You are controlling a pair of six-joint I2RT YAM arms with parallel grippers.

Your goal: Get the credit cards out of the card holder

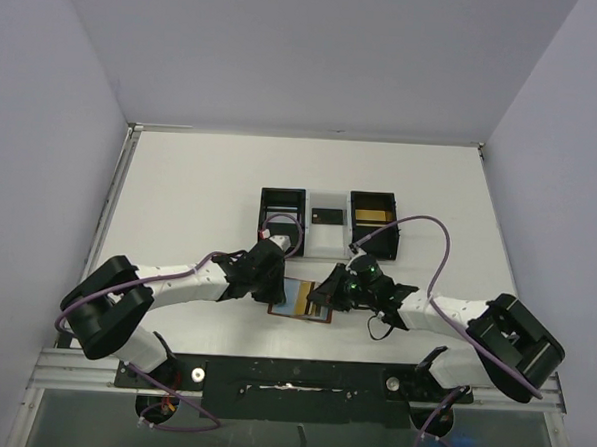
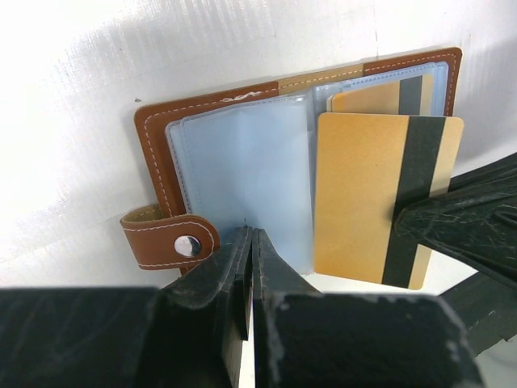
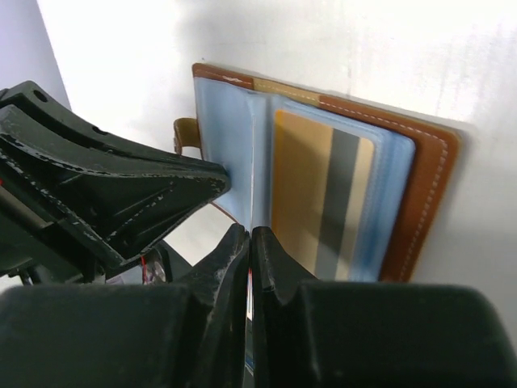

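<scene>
The card holder (image 1: 299, 318) lies open near the front edge, brown leather (image 2: 153, 137) with blue-grey pockets. My left gripper (image 1: 273, 282) is shut, its tips (image 2: 252, 234) resting on the lower edge of the left pocket. My right gripper (image 1: 327, 297) is shut on a gold credit card (image 2: 359, 194) with a black stripe. The card is fully out of the right pocket. It shows only edge-on between the jaws in the right wrist view (image 3: 250, 234). A second gold card (image 2: 371, 99) sits inside the right pocket (image 3: 303, 186).
A black-and-white three-compartment tray (image 1: 327, 247) stands behind the wallet. Its right compartment holds gold cards (image 1: 374, 215). A small black card (image 1: 327, 216) lies in the middle one. Grey walls enclose the table on three sides.
</scene>
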